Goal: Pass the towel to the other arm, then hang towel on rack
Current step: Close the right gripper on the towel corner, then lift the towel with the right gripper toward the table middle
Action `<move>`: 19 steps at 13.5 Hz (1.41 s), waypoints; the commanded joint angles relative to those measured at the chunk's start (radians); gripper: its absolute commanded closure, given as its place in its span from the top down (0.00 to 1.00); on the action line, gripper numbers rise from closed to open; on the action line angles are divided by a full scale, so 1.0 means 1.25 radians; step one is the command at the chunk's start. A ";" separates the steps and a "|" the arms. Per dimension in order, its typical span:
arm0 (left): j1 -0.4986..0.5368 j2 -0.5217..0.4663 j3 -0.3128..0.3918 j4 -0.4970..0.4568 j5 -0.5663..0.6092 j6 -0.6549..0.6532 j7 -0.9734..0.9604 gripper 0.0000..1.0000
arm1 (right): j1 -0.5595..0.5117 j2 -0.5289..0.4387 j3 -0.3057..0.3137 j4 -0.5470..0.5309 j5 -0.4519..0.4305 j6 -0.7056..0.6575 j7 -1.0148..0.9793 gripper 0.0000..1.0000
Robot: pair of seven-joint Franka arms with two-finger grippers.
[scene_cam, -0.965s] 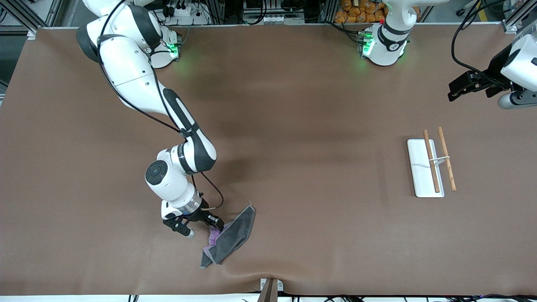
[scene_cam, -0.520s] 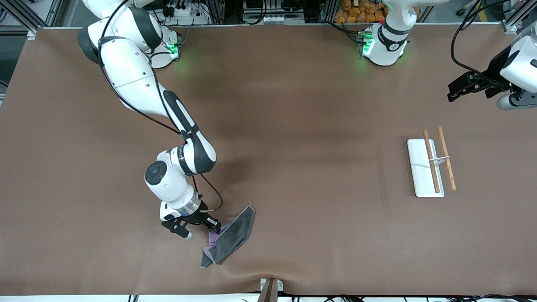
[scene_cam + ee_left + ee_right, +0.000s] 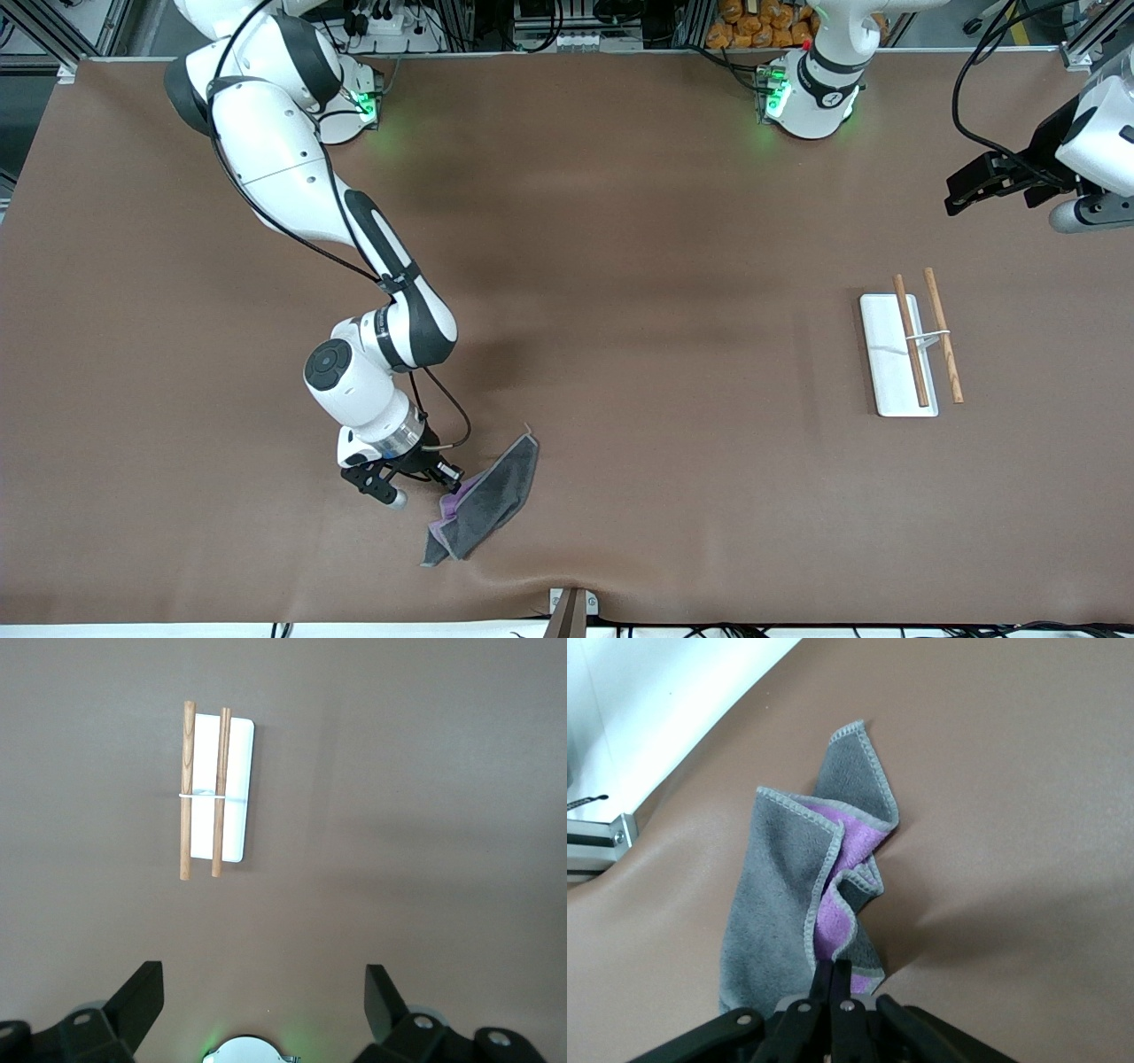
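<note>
Brown worktop (image 3: pixel 620 266): my right hand (image 3: pixel 450 483) pinches the towel's (image 3: pixel 487 505) edge, its length trailing toward the front camera, while my left hand (image 3: pixel 261 1014) waits open, over the worktop's end near the rack (image 3: pixel 895 354).

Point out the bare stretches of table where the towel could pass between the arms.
The widest bare stretch lies between the towel and the rack. The strip from there up to both arm bases is also free. It is crowded only where the right pincer, shut on the towel's edge, sits. The left pincer, open, waits above the table's end past the rack.
</note>
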 commanded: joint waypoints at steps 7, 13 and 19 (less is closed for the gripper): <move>0.013 0.001 -0.002 0.006 -0.003 0.000 0.026 1.00 | -0.003 -0.058 0.088 0.049 0.010 -0.115 0.282 0.00; 0.013 0.002 -0.002 0.005 -0.003 0.000 0.026 1.00 | -0.009 -0.075 0.242 0.132 0.010 -0.121 0.616 0.00; 0.010 0.028 -0.004 0.006 -0.010 0.010 0.026 1.00 | -0.054 -0.160 0.432 0.143 0.011 -0.113 0.928 0.00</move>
